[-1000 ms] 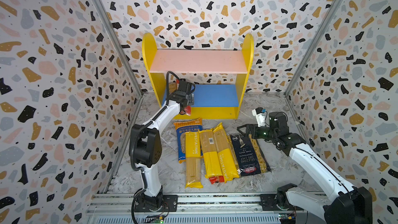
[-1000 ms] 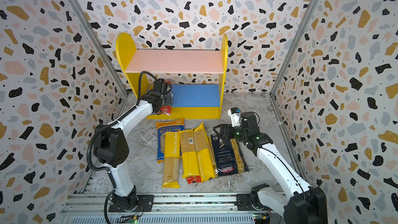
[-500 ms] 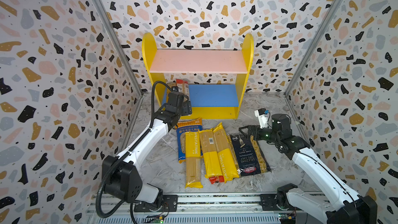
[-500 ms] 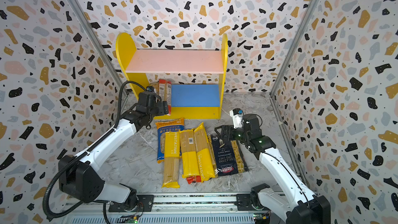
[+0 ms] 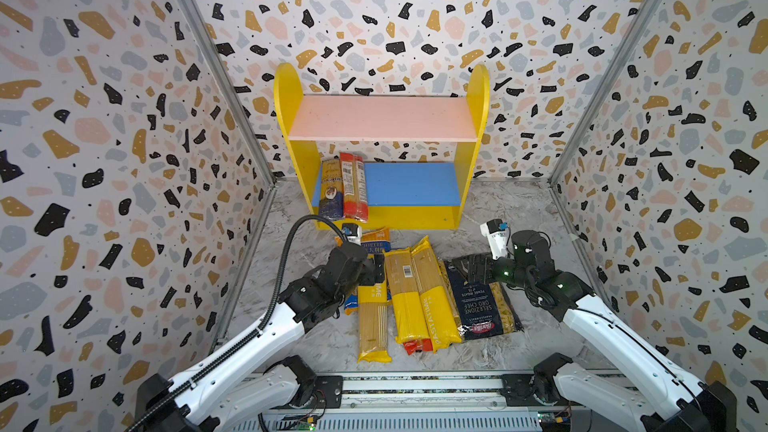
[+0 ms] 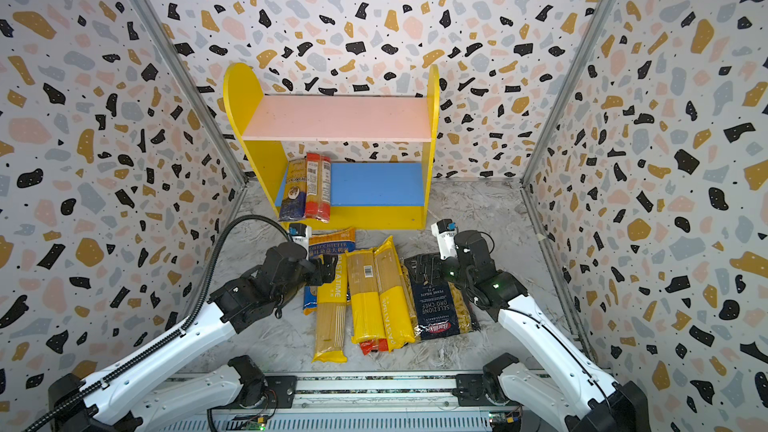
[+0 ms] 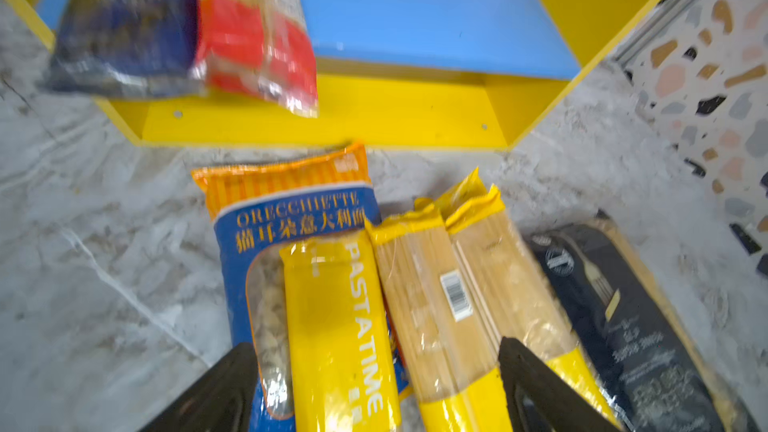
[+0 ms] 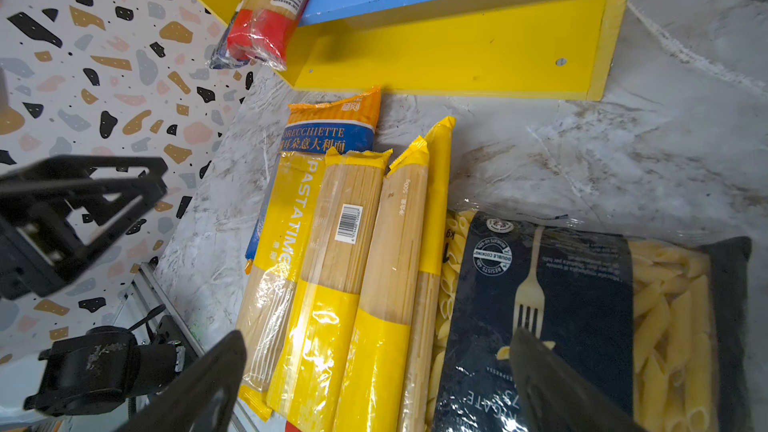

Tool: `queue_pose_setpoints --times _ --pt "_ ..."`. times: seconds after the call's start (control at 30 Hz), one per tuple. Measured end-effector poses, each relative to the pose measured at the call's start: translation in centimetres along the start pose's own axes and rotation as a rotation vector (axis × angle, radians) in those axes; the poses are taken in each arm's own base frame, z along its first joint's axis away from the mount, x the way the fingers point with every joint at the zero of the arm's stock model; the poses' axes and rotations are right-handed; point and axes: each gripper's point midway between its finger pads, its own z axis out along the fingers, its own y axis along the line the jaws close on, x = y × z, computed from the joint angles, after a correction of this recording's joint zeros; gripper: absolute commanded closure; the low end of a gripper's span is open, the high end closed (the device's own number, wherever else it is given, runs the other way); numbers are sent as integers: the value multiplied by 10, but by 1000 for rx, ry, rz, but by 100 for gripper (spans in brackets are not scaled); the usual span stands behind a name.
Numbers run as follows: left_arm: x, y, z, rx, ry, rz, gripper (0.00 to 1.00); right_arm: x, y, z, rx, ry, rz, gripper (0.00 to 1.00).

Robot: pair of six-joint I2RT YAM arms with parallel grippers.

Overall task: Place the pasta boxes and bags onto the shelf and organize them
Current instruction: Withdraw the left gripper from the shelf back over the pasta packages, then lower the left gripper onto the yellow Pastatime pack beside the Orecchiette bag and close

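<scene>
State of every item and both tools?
left tool: open, empty
right tool: open, empty
shelf: upper board bare, lower board holds two packs
dark blue pack: shelved, lower board
red pack: shelved beside it
Orecchiette bag: on table, partly covered
yellow spaghetti packs: lying on table
Barilla bag: lying on table

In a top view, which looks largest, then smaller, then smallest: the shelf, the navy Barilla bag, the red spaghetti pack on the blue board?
1. shelf, clearly largest.
2. navy Barilla bag.
3. red spaghetti pack, smallest as seen; it lies farther from the camera, so its true size is unsure.
</scene>
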Motion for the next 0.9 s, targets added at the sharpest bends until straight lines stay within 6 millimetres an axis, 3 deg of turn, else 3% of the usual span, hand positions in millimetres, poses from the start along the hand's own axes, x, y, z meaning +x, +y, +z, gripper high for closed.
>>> queue_pose_setpoints --times 0.13,0.43,0.67,0.9 --pt "53 4 5 4 85 -12 10 9 15 1 -14 18 -21 1" --pt "127 -8 8 47 175 -29 11 47 55 -6 -66 57 -67 1" --pt "152 5 9 3 185 -83 10 65 51 -15 -55 50 -53 1" --pt "173 29 9 -16 188 -170 4 67 49 -20 -52 38 -48 1"
